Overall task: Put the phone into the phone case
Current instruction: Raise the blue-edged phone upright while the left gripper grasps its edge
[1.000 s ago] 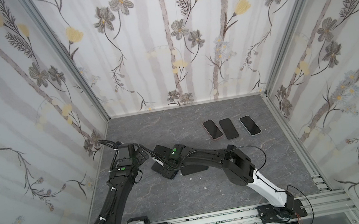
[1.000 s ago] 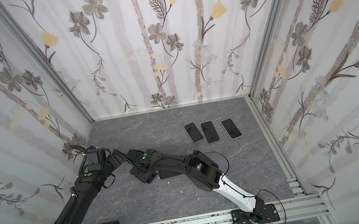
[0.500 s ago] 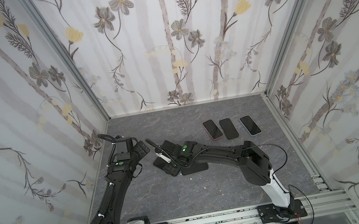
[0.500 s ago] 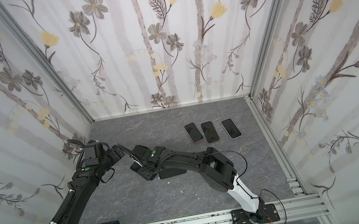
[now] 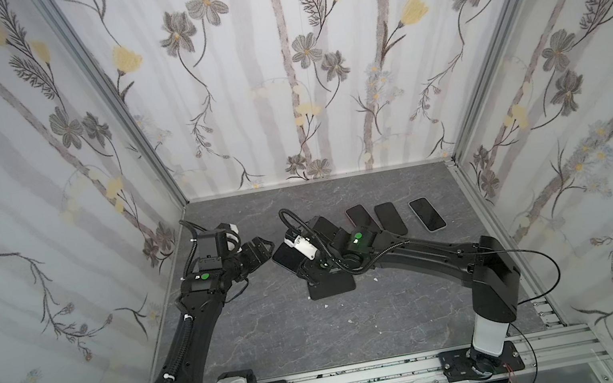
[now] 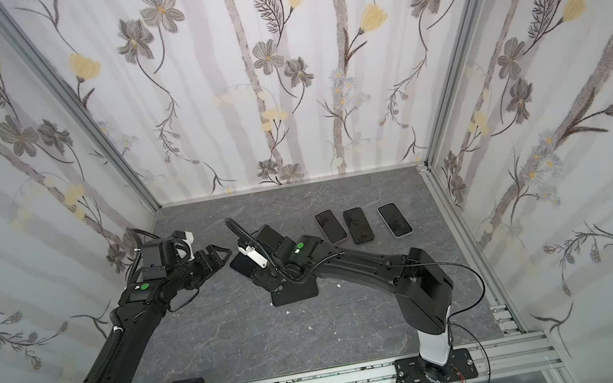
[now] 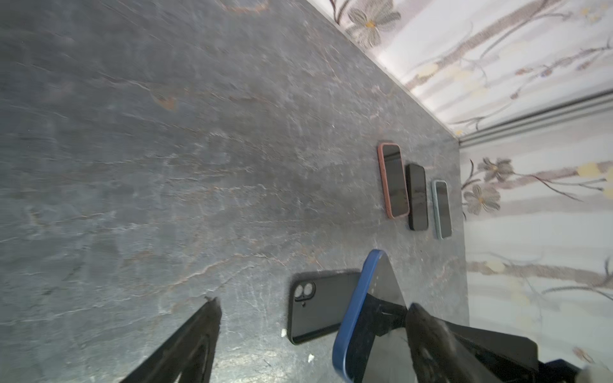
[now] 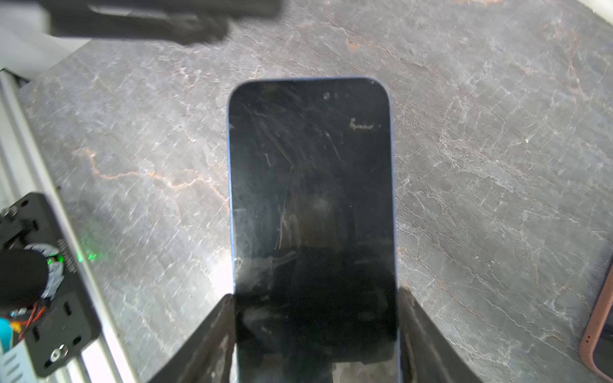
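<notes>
Currently catalogued, from my own fingers outward:

1. Blue phone [image 8: 311, 199]: dark screen facing my right wrist camera, held clear of the table. My right gripper [image 8: 315, 298] is clamped across its width, one finger on each long edge at one end. The phone's long axis runs straight out from those fingers, its free end pointing at my left gripper [image 5: 260, 251].

2. Left gripper: fingers spread, grasping nothing, just beside that free end. Whether it touches, I cannot tell.

3. Black phone case [image 7: 318, 308]: flat on the grey table [image 7: 166, 165], camera cut-out at one end, lying below the phone and towards the front rail [image 5: 369, 376]. My right wrist hides part of it in both top views.

4. Governing relation: phone above, case beneath, and their long axes look crossed, not lined up. My right arm is the nearer, but I judge the next move to be a handover to my left gripper.

5. Pink-cased phone [image 7: 393, 182], black phone [image 7: 417, 197] and pale-blue-cased phone [image 7: 442, 209]: in a row, close together.
</notes>
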Available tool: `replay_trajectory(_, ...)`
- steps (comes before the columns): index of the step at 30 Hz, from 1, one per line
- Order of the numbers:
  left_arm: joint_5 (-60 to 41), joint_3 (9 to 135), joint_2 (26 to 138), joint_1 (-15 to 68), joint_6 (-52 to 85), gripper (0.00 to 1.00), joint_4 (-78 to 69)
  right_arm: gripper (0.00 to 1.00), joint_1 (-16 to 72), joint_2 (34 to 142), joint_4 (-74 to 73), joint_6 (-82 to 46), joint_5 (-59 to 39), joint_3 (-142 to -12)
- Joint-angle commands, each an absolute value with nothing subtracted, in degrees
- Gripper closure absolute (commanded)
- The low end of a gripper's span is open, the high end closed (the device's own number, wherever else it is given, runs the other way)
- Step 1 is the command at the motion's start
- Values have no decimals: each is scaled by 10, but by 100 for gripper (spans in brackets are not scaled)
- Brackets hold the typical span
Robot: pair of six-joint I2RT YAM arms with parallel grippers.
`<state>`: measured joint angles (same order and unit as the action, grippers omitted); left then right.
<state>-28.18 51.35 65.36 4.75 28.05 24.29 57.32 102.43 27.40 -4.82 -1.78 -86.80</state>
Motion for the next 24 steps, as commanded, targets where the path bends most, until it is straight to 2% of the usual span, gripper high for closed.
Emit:
replay_trajectory(1, -362, 509, 664, 63, 278, 18, 236, 65, 573, 993, 224, -9, -33, -851)
replay_trajectory(3, -400, 505, 671, 75, 287, 23, 220, 64, 573, 982, 219, -1, -36, -846)
replay_trajectory(6, -446, 497, 674, 86, 295, 39, 195, 64, 573, 971, 217, 6, -44, -845)
replay_trajectory(10, -479, 493, 673, 89, 304, 67, 180, 64, 574, 966, 219, 13, -50, -845)
replay_trajectory(13, -503, 484, 665, 89, 317, 96, 158, 64, 573, 962, 220, 11, -47, -841)
replay_trajectory(14, -505, 480, 661, 91, 321, 100, 152, 64, 574, 961, 219, 9, -45, -840)
replay_trajectory(17, -506, 468, 644, 91, 339, 100, 128, 62, 574, 955, 212, 4, -44, -840)
replay_trajectory(20, -498, 457, 627, 91, 372, 100, 91, 55, 574, 944, 199, -4, -42, -838)
replay_trajectory(22, -479, 457, 610, 91, 397, 100, 68, 34, 574, 929, 185, -23, -27, -838)
replay_trajectory(24, -447, 464, 589, 91, 416, 100, 49, 19, 573, 907, 169, -44, -6, -836)
